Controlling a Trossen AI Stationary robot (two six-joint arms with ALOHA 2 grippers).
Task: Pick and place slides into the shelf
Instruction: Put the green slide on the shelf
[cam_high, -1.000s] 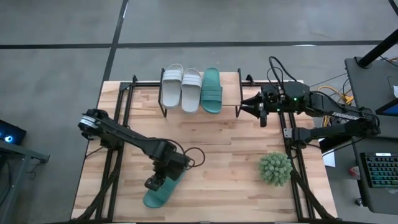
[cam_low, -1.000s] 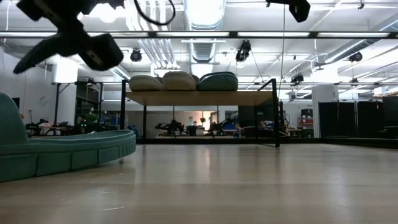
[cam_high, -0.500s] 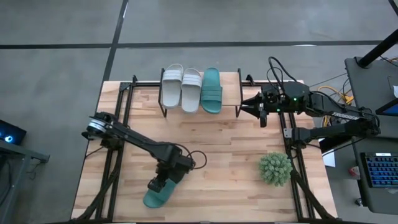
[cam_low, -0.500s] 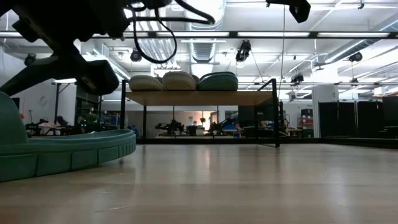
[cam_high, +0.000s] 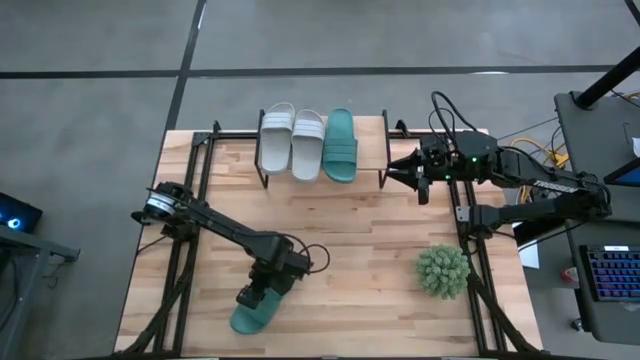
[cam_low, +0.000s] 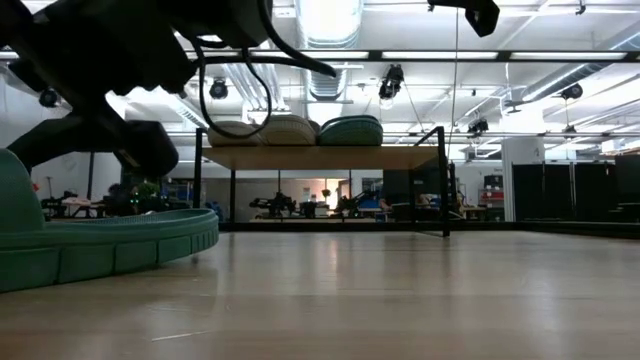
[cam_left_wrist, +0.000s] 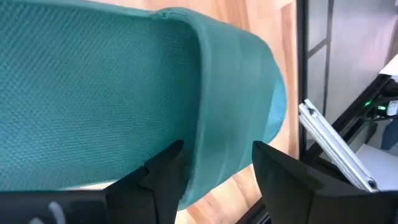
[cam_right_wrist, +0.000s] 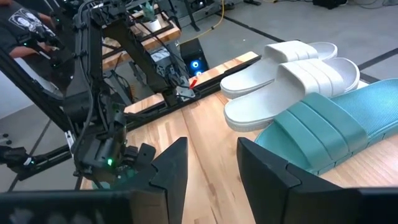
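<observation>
Over the last second the left arm had swung its elbow further in over the counter, while its end effector (cam_high: 252, 297) had shifted only slightly and hung low over the loose teal green foam slide sandal (cam_high: 256, 311) at the near edge. In the left wrist view its dark fingers (cam_left_wrist: 166, 171) stood apart, the ribbed strap of that sandal (cam_left_wrist: 230, 93) lying between them, not gripped.

The right end effector (cam_high: 402, 171) held its place just beside the small low shelf with the light wooden top on thin black legs (cam_high: 372, 152), its fingers (cam_right_wrist: 171, 165) spread and empty. On the shelf, ahead of that end effector, lay the pale grey-white foam pair (cam_high: 292, 142) side by side and touching, with the second teal green sandal (cam_high: 340, 145) next to them.

The counter (cam_high: 360, 235) was butcher-block of pale wooden strips. A spiky green plant ball (cam_high: 443, 271) sat on it near the right arm's base. Grey concrete floor with dark seams surrounded it; the low view showed a workshop with ceiling lights and ducts (cam_low: 325, 40). No writing could be read.
</observation>
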